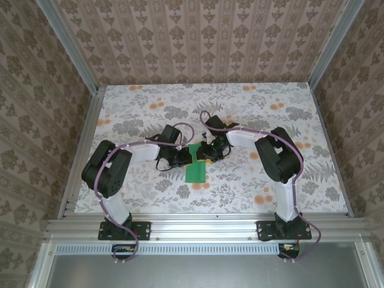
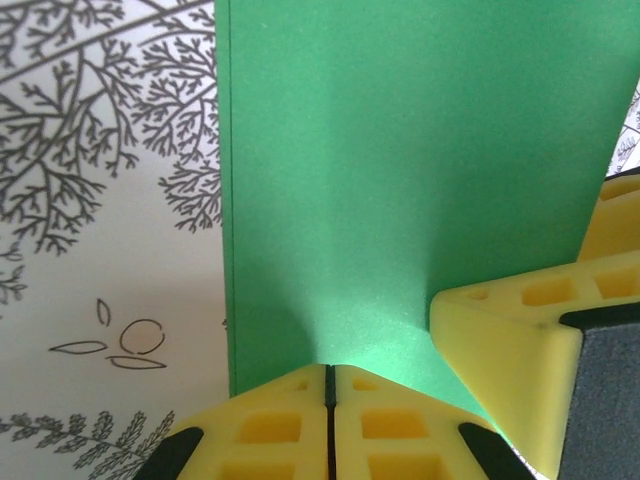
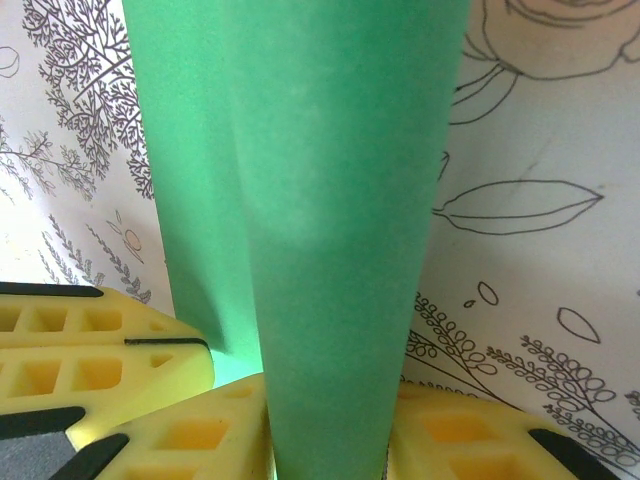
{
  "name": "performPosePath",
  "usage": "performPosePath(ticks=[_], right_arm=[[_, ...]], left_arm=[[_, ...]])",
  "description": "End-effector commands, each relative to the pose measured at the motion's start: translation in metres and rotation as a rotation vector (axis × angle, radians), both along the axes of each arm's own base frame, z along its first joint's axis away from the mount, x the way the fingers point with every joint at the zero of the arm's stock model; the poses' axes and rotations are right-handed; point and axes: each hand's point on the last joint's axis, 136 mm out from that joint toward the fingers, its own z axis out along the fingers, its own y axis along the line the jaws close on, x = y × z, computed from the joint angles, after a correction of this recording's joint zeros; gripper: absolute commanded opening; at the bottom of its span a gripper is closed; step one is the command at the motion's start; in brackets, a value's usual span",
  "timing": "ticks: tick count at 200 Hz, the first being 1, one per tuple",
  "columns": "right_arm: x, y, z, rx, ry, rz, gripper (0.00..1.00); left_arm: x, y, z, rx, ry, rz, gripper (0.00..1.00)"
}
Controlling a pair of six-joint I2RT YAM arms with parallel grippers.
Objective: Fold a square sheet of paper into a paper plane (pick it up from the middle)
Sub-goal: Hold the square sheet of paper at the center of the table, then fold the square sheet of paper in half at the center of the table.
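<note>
A thin, bright green square sheet of paper (image 1: 195,169) is held between two sets of yellow padded fingers over a floral-patterned table (image 1: 270,114). Whether its far end rests on the table cannot be told.

The left fingers (image 2: 270,425) are pressed fully together, with their tips pressing down on top of the sheet, partway along it. From there the sheet (image 2: 400,180) runs flat and away. Just to their right, one of the right fingers (image 2: 510,340) is seen over the sheet's face.

From the right wrist, the sheet (image 3: 340,250) is seen bowed into a soft, uncreased roll rising from between the right fingers (image 3: 185,440). These are part-closed, with a pad touching each flank of the roll. The left fingers (image 3: 100,340) lie just beside them, to their left.

The step in hand is judged to be the forming of a lengthwise fold toward the paper plane. For a clean crease, the left press should be held firm as an anchor. The two edges should be brought level before any squeeze is made, and the roll should be flattened gradually outward from the gripped part. The thin sheet could be torn or skewed by a pull from either arm.
</note>
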Motion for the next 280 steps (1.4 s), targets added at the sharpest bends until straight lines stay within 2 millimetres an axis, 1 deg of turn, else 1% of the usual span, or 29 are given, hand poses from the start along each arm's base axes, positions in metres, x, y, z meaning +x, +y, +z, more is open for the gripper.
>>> performPosePath(ticks=[1, 52, 87, 107, 123, 133, 139, 160, 169, 182, 195, 216, 227, 239, 260, 280], right_arm=[[-0.011, -0.033, -0.052, -0.192, 0.050, -0.015, 0.32], [-0.010, -0.031, -0.052, -0.185, 0.051, -0.016, 0.32], [-0.008, -0.026, -0.045, -0.161, 0.044, -0.020, 0.34], [-0.002, -0.020, -0.029, -0.126, 0.022, -0.027, 0.40], [0.004, -0.018, -0.011, -0.102, -0.015, -0.038, 0.47], [0.008, -0.022, 0.002, -0.097, -0.040, -0.055, 0.52], [0.009, -0.025, 0.008, -0.101, -0.055, -0.065, 0.53], [0.011, -0.037, 0.027, -0.107, -0.106, -0.101, 0.53], [0.012, -0.039, 0.035, -0.102, -0.133, -0.110, 0.51], [0.010, -0.037, 0.044, -0.071, -0.150, -0.115, 0.44], [0.007, -0.028, 0.052, -0.026, -0.155, -0.105, 0.35], [0.002, -0.012, 0.056, 0.025, -0.156, -0.080, 0.25], [-0.001, -0.004, 0.055, 0.049, -0.148, -0.064, 0.19], [-0.003, 0.004, 0.053, 0.070, -0.134, -0.052, 0.16], [-0.009, 0.014, 0.045, 0.081, -0.107, -0.028, 0.13], [-0.012, 0.018, 0.033, 0.078, -0.073, -0.018, 0.13]], left_arm=[[-0.002, 0.004, -0.004, 0.041, 0.010, -0.002, 0.08], [-0.008, 0.013, -0.018, 0.108, 0.036, 0.005, 0.06], [-0.010, 0.019, -0.025, 0.155, 0.042, 0.005, 0.05], [-0.012, 0.021, -0.029, 0.172, 0.049, 0.002, 0.05], [-0.014, 0.022, -0.032, 0.184, 0.056, -0.001, 0.04], [-0.016, 0.023, -0.034, 0.193, 0.059, -0.002, 0.04], [-0.016, 0.024, -0.036, 0.199, 0.062, -0.001, 0.04], [-0.017, 0.025, -0.037, 0.204, 0.061, 0.000, 0.04], [-0.017, 0.026, -0.037, 0.206, 0.061, 0.000, 0.04], [-0.017, 0.025, -0.037, 0.206, 0.060, 0.000, 0.04], [-0.017, 0.025, -0.036, 0.205, 0.057, -0.001, 0.03], [-0.016, 0.025, -0.036, 0.204, 0.054, 0.001, 0.03], [-0.016, 0.025, -0.035, 0.203, 0.054, 0.001, 0.03], [-0.016, 0.025, -0.036, 0.205, 0.056, 0.001, 0.03], [-0.016, 0.024, -0.036, 0.204, 0.056, -0.001, 0.03], [-0.015, 0.024, -0.035, 0.204, 0.056, 0.000, 0.03]])
